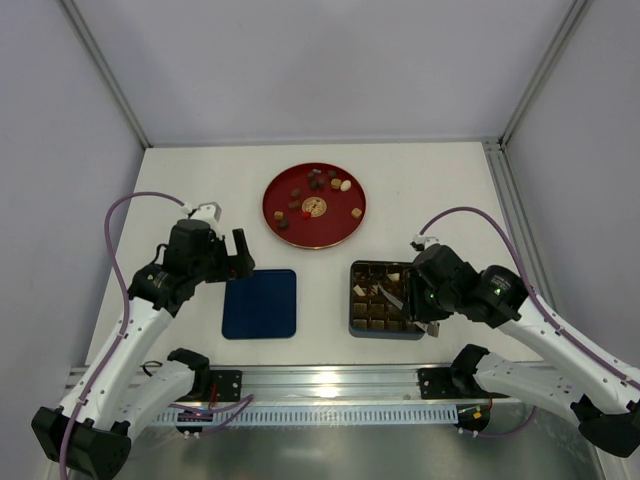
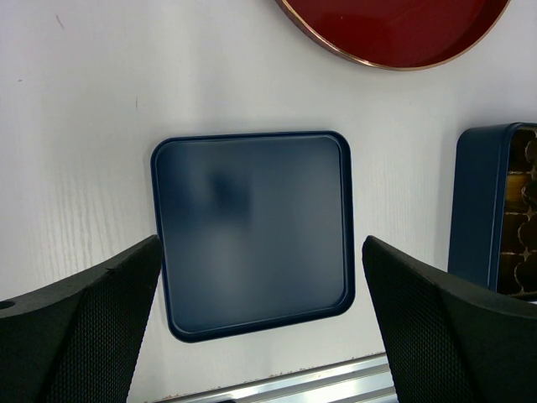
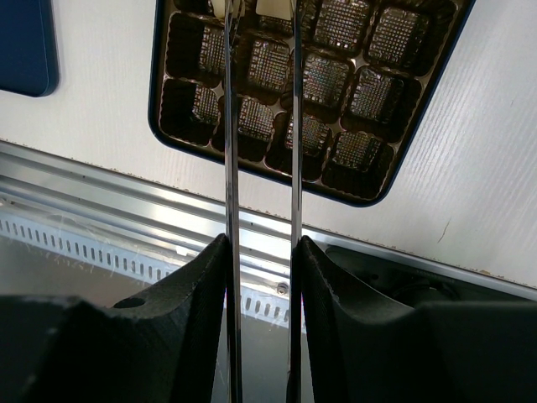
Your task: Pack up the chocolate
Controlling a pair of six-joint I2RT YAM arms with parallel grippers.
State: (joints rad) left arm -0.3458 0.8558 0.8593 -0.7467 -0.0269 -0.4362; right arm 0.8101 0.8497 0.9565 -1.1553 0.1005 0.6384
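Pinching a pair of thin metal tongs [image 3: 232, 168] between its fingers, your right end effector [image 3: 262, 248] sits just beside the right edge of the brown gridded tray [image 3: 180, 105]. The long blades reach leftward over the cells. A cream scrap shows at their tips, at the very edge of the wrist view, and whether it is gripped cannot be told. Your left end effector [image 2: 260, 243] is spread wide, holding nothing, above the flat dark-blue lid [image 2: 252, 193]. From the tongs, the loose chocolate [image 1: 315, 183] lies farther back on the white counter [image 1: 420, 190] and to the left, scattered across a round red plate [image 1: 330, 232] midway between the two arms. Both arms stand about equally near the plate, but only the right one carries the tongs, so the reach looks like its job. The pieces are tiny, dark brown, light brown and cream, round or cubic. None has a long axis to line up with. A couple of cream pieces already sit in tray cells.
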